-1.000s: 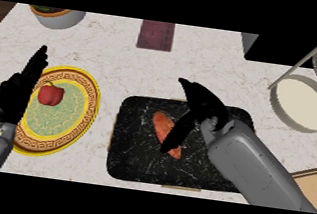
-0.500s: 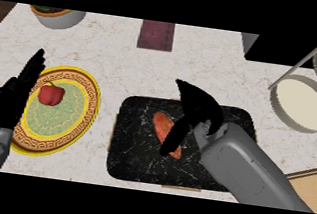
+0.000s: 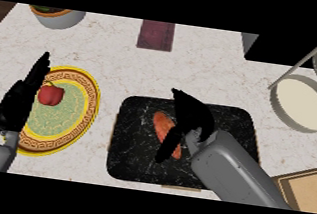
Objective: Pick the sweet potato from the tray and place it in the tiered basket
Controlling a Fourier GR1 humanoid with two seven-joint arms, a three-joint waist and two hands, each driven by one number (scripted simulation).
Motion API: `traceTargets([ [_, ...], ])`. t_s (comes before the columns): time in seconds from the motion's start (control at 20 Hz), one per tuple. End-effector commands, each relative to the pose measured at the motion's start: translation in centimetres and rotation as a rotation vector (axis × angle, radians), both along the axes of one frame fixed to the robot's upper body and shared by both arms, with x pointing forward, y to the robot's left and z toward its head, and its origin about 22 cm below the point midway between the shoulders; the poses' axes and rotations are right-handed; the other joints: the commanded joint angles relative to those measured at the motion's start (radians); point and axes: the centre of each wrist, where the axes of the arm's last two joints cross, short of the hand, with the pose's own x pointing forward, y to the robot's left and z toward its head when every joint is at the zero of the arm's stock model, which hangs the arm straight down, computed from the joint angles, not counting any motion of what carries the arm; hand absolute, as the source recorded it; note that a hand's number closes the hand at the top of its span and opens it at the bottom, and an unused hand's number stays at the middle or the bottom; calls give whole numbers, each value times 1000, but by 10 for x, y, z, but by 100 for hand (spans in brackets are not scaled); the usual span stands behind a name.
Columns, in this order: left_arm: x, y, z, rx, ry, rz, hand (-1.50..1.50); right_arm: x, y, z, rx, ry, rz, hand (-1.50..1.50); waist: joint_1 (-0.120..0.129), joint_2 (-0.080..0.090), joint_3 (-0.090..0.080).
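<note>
An orange sweet potato (image 3: 163,127) lies on the black marbled tray (image 3: 230,119) in the middle of the counter. My right hand (image 3: 190,117) hovers over the tray, fingers straight and pointing up-left, lying across the sweet potato's right side and hiding part of it. No finger curls round it. The tiered basket (image 3: 303,103), white with round tiers, stands at the right edge. My left hand (image 3: 19,100) rests open at the left, fingers up, beside a yellow plate.
A yellow-rimmed green plate (image 3: 71,117) holds a red pepper (image 3: 50,95). A dark red box (image 3: 157,34) and a grey bowl (image 3: 56,16) stand at the back. A wooden board (image 3: 315,187) lies at the lower right, a black appliance (image 3: 284,50) behind the basket.
My right hand has moved slightly left and lower over the tray, closer onto the sweet potato. The left hand has stayed put.
</note>
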Motion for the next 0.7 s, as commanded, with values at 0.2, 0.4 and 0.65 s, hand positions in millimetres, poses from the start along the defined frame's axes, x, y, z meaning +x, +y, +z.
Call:
traceTargets([
  [0.2, -3, 9, 13, -6, 6, 3, 0, -2, 5, -24, -89, 78, -82, -150, 5, 1, 0],
  [0.4, 10, -12, 10, -15, 7, 4, 0, -15, 13, -36, -99, 104, -51, -150, -2, 1, 0],
  [0.65, 5, 20, 0, -2, 1, 5, 0, -7, 18, -28, -75, 124, -57, -150, -1, 1, 0],
])
